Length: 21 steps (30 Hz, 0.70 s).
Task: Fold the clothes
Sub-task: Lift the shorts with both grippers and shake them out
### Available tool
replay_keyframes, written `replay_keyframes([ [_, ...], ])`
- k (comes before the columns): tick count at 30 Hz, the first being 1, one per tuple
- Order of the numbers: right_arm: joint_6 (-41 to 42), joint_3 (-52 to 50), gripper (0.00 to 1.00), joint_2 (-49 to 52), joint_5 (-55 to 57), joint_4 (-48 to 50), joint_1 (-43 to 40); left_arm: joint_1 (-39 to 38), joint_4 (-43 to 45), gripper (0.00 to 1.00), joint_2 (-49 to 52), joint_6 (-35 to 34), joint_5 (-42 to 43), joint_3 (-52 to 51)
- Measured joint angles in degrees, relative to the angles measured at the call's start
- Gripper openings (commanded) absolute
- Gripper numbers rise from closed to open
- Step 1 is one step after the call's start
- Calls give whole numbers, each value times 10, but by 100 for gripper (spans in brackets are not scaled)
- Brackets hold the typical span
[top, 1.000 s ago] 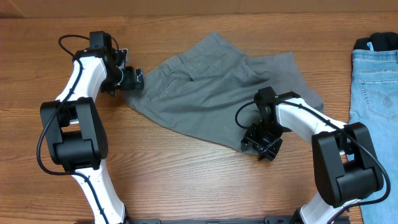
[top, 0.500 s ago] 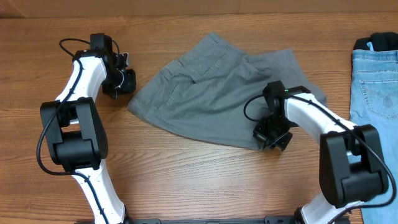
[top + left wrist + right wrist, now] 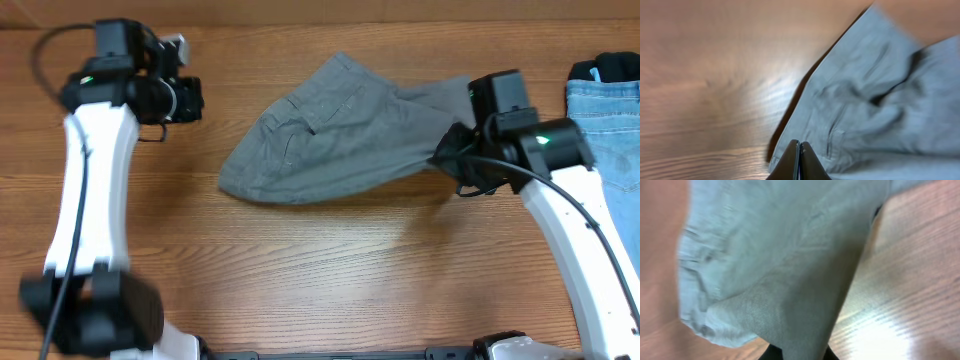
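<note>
The grey shorts (image 3: 330, 135) lie bunched on the wooden table (image 3: 300, 260), with the slit pocket facing up. My right gripper (image 3: 452, 160) is shut on their right edge and holds that edge lifted off the table. In the right wrist view the grey cloth (image 3: 780, 255) hangs from between the jaws and hides the fingertips. My left gripper (image 3: 185, 100) is raised above the table's far left, apart from the shorts. In the left wrist view the left gripper (image 3: 800, 162) is shut with nothing in it, and the shorts (image 3: 875, 100) lie below and to the right. Light blue jeans (image 3: 605, 130) lie at the right edge.
A black item (image 3: 615, 65) sits at the top end of the jeans. Bare wood stretches along the front of the table (image 3: 320, 300) and to the left of the shorts.
My left gripper shut and rose to the far left. My right gripper shut on the right edge and lifted it up and back, drawing the shorts together.
</note>
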Motion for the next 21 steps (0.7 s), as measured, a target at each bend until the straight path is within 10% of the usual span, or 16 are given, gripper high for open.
replay_keyframes([
  [2, -2, 9, 4, -11, 2, 0, 0, 0, -4, 74, -46, -1, 1, 5],
  [6, -7, 12, 4, -17, 4, -12, 0, -2, -34, 98, -73, -7, 5, 11],
  [21, -11, 12, 4, -13, 13, -30, 0, -83, -85, 100, 253, -63, -87, -13],
])
